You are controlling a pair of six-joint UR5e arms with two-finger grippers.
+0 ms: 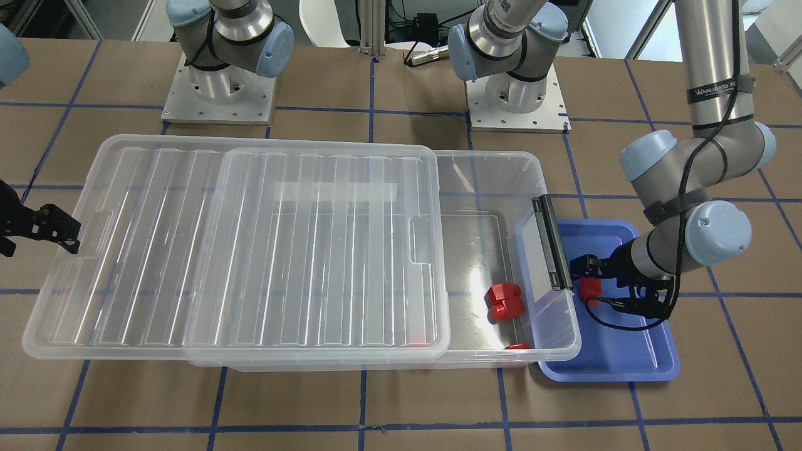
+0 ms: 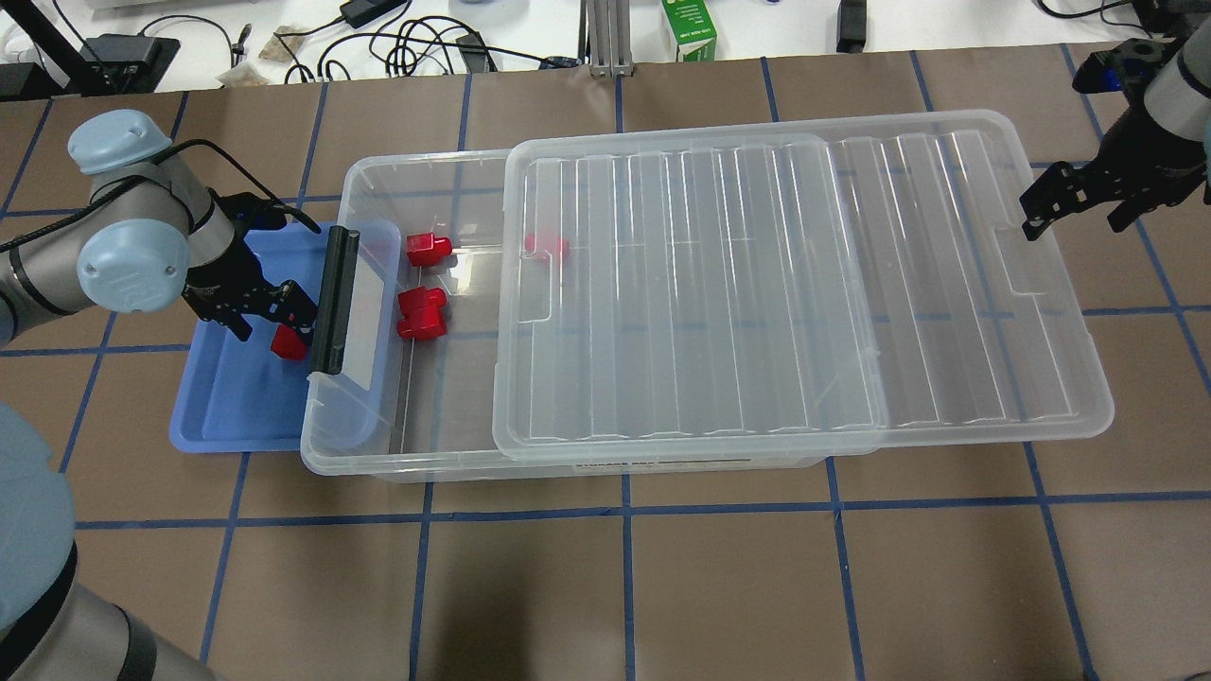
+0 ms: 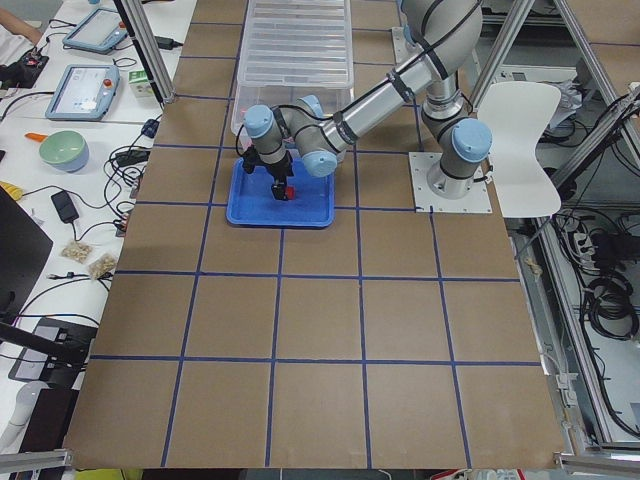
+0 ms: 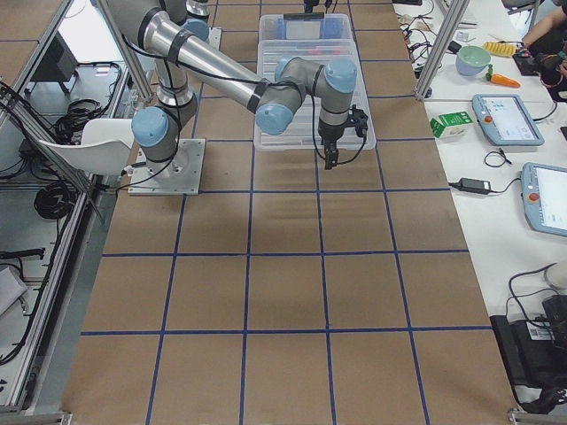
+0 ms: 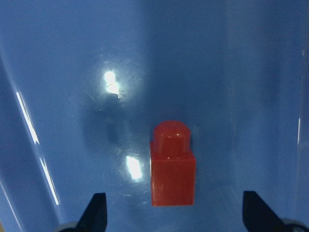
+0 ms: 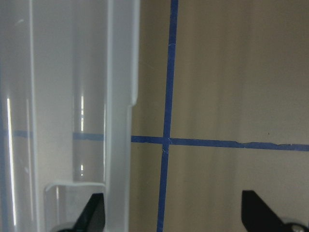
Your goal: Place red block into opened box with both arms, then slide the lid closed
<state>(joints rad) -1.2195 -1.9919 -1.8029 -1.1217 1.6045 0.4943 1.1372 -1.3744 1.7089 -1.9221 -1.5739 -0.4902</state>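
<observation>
Found left gripper [image 2: 268, 318] spread wide, empty, poised over red block [image 2: 289, 342] lying in blue tray [image 2: 222, 407] by its edge nearest box [image 2: 352, 416]. Found right gripper [image 2: 1075, 204] open, empty, just off the outer short edge of lid [image 2: 700, 284] overhanging box. Feared skidding or tipping the block through off-centre closing on slick plastic; feared clipping the latch bar [image 2: 333, 303] through a low carry.

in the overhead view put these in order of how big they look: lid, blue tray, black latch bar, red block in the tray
1. lid
2. blue tray
3. black latch bar
4. red block
</observation>
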